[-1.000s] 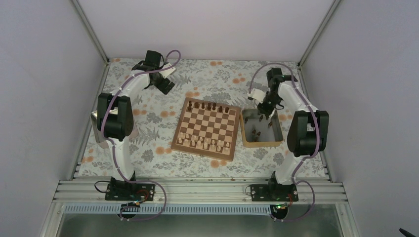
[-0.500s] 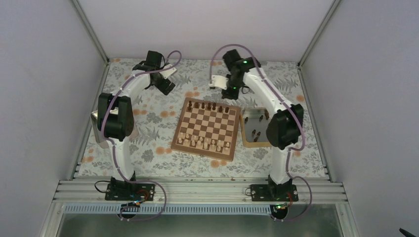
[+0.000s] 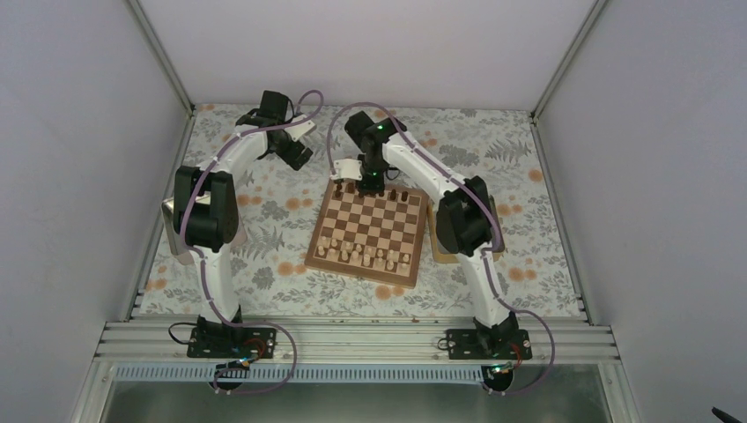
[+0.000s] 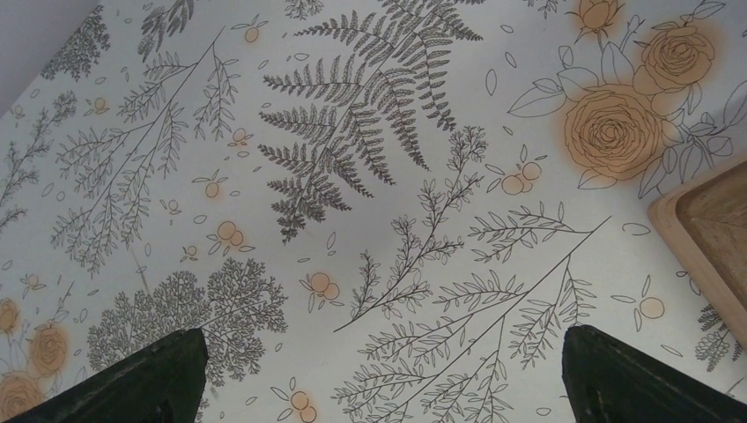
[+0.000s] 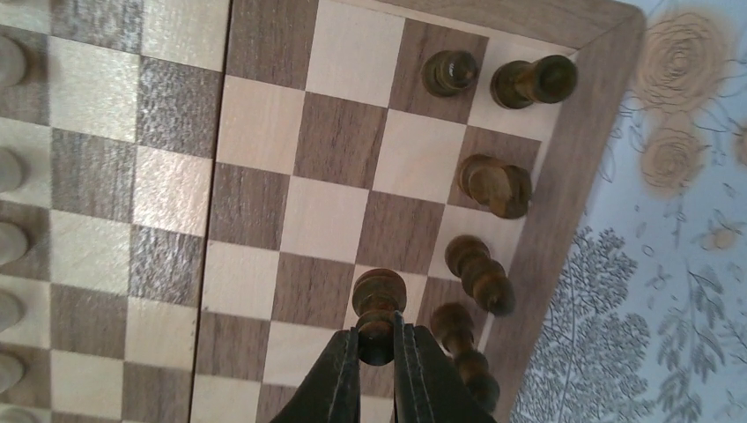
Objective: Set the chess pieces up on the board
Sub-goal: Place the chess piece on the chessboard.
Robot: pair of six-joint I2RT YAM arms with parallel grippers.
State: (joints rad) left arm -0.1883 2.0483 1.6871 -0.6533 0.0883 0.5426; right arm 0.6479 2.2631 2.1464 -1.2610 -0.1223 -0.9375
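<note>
The board (image 3: 370, 227) lies mid-table. Dark chess pieces (image 3: 398, 194) line its far row and pale ones its near rows. My right gripper (image 3: 368, 181) hangs over the far left part of the board, shut on a dark pawn (image 5: 379, 304). The pawn hangs just above a square of the second row, with its base pointing away from the fingers. Beside it several dark chess pieces (image 5: 495, 185) stand along the board's edge. My left gripper (image 4: 380, 339) is open over the bare floral cloth at the back left, with nothing between its fingers (image 4: 159, 374).
A tan-rimmed tray (image 3: 435, 254) lies right of the board, mostly hidden under my right forearm. A corner of the board (image 4: 705, 238) shows at the right edge of the left wrist view. Pale pieces (image 5: 9, 62) line the left edge of the right wrist view.
My right arm has swung left from above the tray to the board's far left part, its gripper shut throughout. The left arm has not moved.
</note>
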